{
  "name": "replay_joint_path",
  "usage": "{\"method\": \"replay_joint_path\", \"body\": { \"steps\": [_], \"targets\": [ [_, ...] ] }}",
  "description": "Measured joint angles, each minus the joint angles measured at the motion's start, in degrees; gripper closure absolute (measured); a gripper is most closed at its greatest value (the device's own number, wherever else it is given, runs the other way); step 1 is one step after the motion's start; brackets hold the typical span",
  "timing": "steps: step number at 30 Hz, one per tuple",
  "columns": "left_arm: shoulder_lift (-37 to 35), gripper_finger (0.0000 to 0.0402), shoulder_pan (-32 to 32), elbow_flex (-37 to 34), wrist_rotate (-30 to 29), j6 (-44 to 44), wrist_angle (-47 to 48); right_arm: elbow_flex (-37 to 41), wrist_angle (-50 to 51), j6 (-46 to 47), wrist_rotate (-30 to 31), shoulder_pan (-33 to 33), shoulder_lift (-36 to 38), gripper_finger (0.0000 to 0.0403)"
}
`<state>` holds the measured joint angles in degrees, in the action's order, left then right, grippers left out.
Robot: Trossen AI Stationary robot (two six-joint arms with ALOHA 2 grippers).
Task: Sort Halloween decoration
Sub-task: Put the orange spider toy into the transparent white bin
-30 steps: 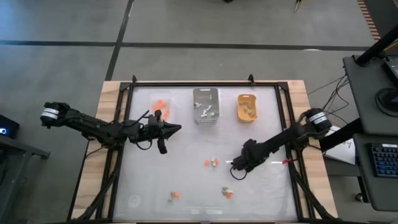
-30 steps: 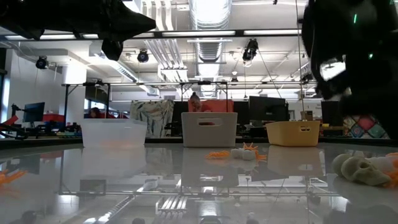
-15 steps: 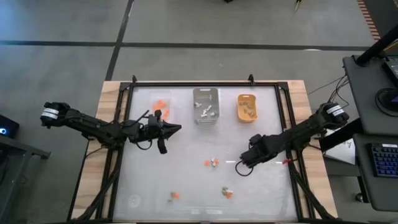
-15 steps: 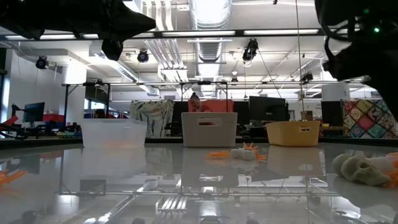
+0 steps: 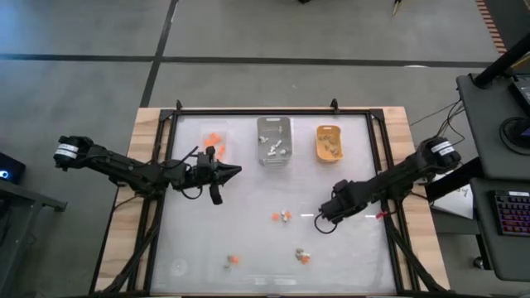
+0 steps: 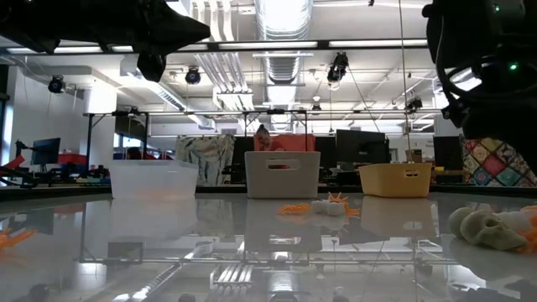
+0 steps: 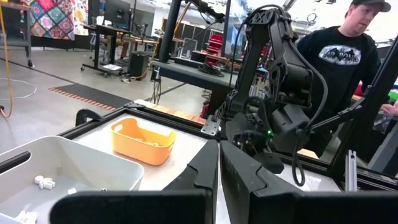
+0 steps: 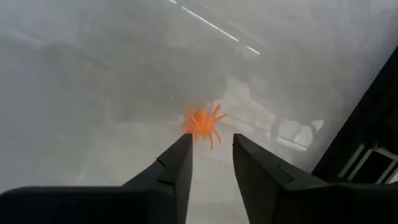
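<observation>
My right gripper (image 5: 318, 223) points down over the table's right half, open, fingers (image 8: 180, 152) apart. An orange spider decoration (image 8: 202, 122) lies on the table just past the fingertips, apart from them as far as I can see. More Halloween decorations lie loose: an orange and a white one (image 5: 281, 216), a group of three nearer the front, another pair (image 5: 232, 261) at front left. My left gripper (image 5: 238, 170) waits shut and level, above the table near the clear tray (image 5: 215, 141).
Three trays stand in a row at the back: the clear one with orange pieces, a grey one (image 5: 274, 141) with white pieces, an orange-yellow one (image 5: 330, 142) with tan pieces. A tan piece (image 6: 487, 228) lies close to the low camera. A person (image 7: 342, 56) stands beyond the table.
My right gripper has shifted a little toward the table's right edge and risen slightly, still pointing down. My left arm has kept still.
</observation>
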<state>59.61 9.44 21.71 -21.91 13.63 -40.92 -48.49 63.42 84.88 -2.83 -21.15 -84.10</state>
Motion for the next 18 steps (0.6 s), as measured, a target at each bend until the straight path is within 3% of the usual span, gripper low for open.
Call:
{"method": "replay_joint_path", "body": {
  "steps": [18],
  "targets": [
    [0.00,0.0402,0.00,1.85,0.00,0.92,-0.07,2.06,-4.42,-1.66,3.09,0.17,-4.50,0.0280]
  ]
}}
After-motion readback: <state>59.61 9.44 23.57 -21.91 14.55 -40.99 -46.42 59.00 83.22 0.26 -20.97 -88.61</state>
